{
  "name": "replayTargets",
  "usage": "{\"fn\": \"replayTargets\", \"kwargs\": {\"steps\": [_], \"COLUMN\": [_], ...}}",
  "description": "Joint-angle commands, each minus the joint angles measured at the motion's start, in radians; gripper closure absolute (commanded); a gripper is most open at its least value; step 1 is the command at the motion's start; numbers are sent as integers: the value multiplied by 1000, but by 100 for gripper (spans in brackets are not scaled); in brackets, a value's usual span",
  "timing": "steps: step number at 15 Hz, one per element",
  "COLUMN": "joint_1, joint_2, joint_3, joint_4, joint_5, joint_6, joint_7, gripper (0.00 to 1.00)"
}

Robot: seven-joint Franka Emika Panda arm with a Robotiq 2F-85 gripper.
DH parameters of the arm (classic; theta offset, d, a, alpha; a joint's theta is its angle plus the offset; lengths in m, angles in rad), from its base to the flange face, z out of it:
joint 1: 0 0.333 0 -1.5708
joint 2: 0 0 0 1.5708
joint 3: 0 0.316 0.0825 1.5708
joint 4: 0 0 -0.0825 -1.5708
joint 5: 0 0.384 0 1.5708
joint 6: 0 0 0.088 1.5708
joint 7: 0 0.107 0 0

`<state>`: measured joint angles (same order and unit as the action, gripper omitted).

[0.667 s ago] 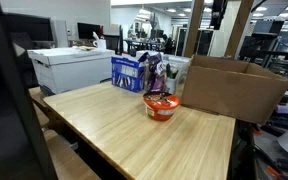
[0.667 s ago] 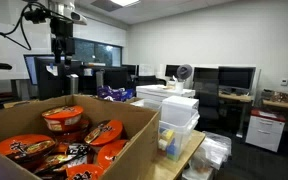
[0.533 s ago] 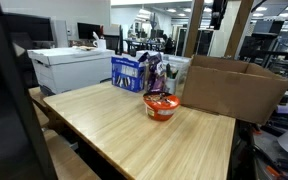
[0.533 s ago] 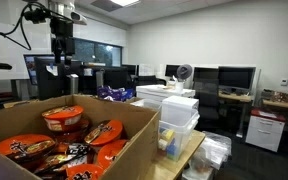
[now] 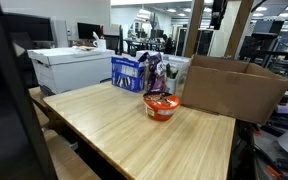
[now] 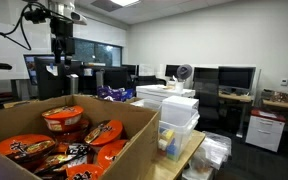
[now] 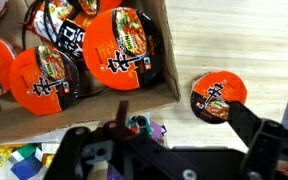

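Observation:
My gripper (image 7: 179, 110) hangs high above the wooden table (image 5: 134, 130), open and holding nothing. In the wrist view its dark fingers (image 7: 246, 122) frame the table far below. A single orange noodle bowl (image 7: 216, 97) stands on the wood next to an open cardboard box (image 7: 84, 105), nearest the right finger. The box holds several more orange noodle bowls (image 7: 119, 50). In both exterior views the gripper (image 6: 62, 46) is up above the table, and the lone bowl (image 5: 161, 106) sits beside the box (image 5: 229, 88).
A blue snack bag (image 5: 131, 72) and purple packets (image 7: 149, 128) lie behind the lone bowl. Stacked clear plastic bins (image 6: 176, 118) stand beside the box. A white chest (image 5: 69, 68) sits beyond the table, with desks and monitors (image 6: 236, 77) around.

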<state>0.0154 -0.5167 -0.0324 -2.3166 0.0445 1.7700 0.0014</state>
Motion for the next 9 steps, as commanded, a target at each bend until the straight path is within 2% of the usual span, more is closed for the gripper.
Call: {"fn": "replayTargets", "kwargs": {"steps": [1, 9], "joint_1": [-9, 42], "joint_2": [20, 184], "joint_3": [32, 161], "joint_4": [15, 123], "joint_5": [-18, -70], "joint_6": [8, 44], "joint_7": [27, 74], "gripper": [0, 0]}}
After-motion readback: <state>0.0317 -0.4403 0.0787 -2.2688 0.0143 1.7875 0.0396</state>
